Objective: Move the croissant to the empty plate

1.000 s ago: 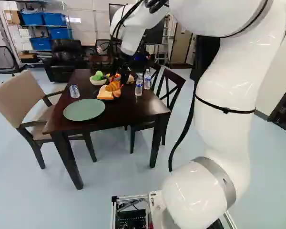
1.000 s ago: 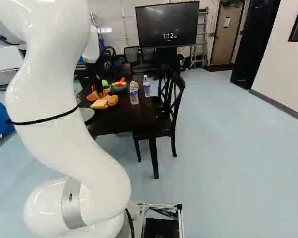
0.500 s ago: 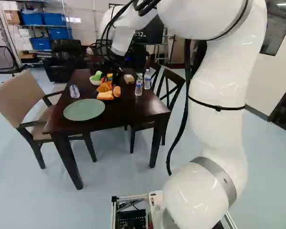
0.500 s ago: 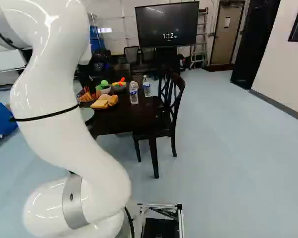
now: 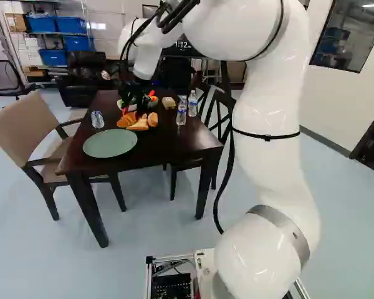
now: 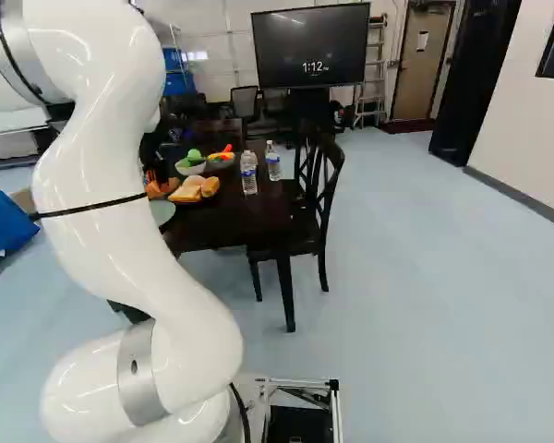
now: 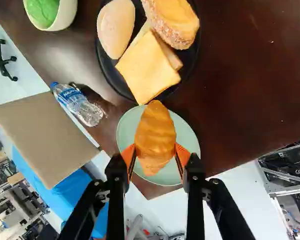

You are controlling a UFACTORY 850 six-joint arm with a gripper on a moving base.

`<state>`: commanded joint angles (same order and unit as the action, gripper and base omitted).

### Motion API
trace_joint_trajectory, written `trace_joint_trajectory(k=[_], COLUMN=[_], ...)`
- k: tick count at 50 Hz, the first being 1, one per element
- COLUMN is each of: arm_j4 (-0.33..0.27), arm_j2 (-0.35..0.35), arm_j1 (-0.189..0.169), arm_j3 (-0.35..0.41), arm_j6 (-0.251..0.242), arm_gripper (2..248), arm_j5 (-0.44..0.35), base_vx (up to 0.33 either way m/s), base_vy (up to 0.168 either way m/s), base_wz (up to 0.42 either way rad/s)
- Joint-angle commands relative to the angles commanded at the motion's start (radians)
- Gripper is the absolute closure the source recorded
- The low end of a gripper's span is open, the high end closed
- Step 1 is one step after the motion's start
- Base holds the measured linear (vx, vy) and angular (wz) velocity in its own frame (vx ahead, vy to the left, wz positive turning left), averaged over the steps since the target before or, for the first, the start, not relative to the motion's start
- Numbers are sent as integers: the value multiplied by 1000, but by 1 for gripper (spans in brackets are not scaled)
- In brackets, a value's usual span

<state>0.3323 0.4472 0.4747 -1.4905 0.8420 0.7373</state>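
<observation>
Croissant (image 7: 155, 120) status?

In the gripper (image 7: 155, 152). Orange pads (image 7: 127, 156) pinch it from both sides, over the table (image 7: 250, 90). Height above it: can't tell.

Handling?

Probably light, a bit soft. Glossy crust could slip; a hard squeeze could dent it. Best hold is across the thick waist. Pads sit off that, toward one tapered end, so it may tip. I'd keep force low, move slow.

Target?

Green plate (image 7: 186, 131), near the table's corner, bare apart from what the croissant hides in the wrist view. Lower level, then release.

Around it?

Black plate (image 7: 187, 62) next to the green one, farther from that corner, with bread and a cheese-coloured slice. Clear bottle (image 7: 77, 102) near the table's edge.

Labels?

Blue printed one on the bottle. Screen (image 6: 309, 44) past the table shows white digits. None seen on the croissant or either plate.
</observation>
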Motion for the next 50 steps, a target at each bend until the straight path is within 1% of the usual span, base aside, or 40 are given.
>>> trace_joint_trajectory(k=[31,38,50], arm_j4=[0,0,0], arm_j2=[150,168,168], arm_j1=[80,80,80], arm_j3=[-115,-118,-118], arm_j6=[0,0,0], arm_gripper=[126,126,126], arm_j5=[0,0,0], base_vx=[0,0,0], base_vy=[0,0,0], base_wz=[0,0,0])
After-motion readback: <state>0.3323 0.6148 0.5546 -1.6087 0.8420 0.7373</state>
